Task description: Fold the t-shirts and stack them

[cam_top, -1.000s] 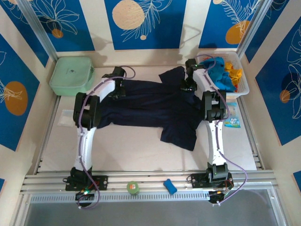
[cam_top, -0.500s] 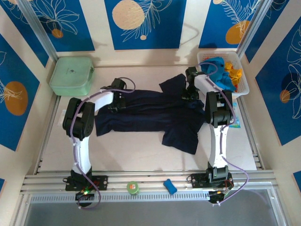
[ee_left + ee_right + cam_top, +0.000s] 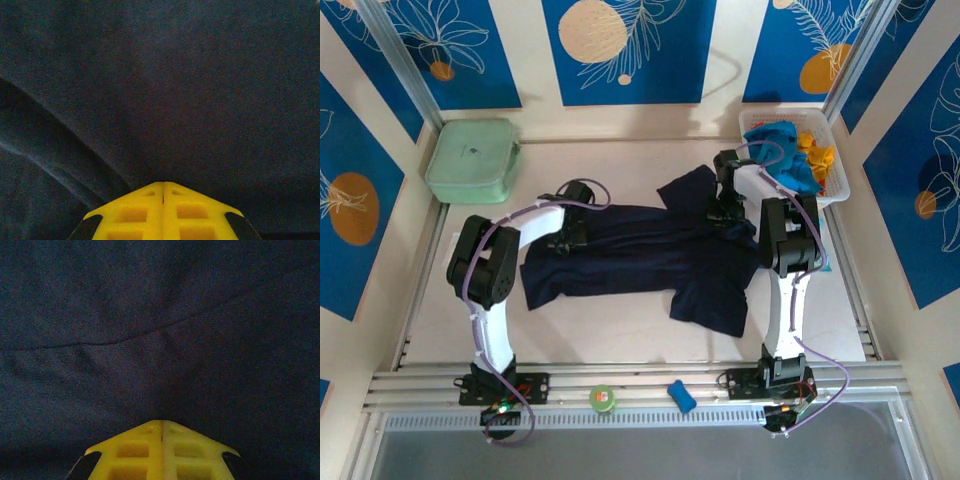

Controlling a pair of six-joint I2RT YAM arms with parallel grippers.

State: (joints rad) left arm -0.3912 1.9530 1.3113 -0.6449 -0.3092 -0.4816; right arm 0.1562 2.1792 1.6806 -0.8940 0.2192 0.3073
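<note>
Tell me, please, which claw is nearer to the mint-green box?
Left. The left claw is on the navy t-shirt, right of the mint-green box; the right claw is at the shirt's other end, by the white basket.

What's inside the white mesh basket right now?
A turquoise t-shirt and an orange-yellow t-shirt, bunched together in the white basket. Anything beneath them is covered.

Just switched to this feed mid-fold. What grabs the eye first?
The navy t-shirt sprawls across the middle of the table, with the left gripper and right gripper both shut on it near its far edge. A white basket in the far right corner holds the turquoise t-shirt and orange-yellow t-shirt.
</note>
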